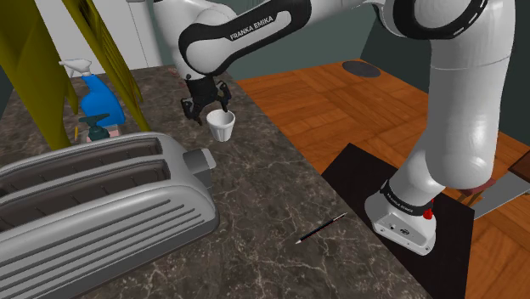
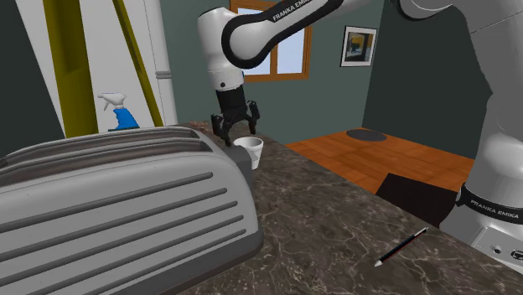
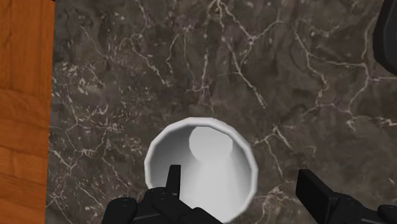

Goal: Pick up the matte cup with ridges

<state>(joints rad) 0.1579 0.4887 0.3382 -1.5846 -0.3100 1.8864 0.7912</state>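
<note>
A small white cup with ridged sides stands upright on the dark marble counter, just past the toaster's far end. My black gripper hangs directly above it, pointing down, fingers open and holding nothing. From across the counter the gripper sits just over the cup. Looking down along the gripper, one finger lies over the cup's open mouth and the other stands outside its rim, so the cup is off-centre between them.
A large grey toaster fills the counter close beside the cup. A blue spray bottle stands behind it. A thin black pen lies near the counter's edge, with wooden floor beyond.
</note>
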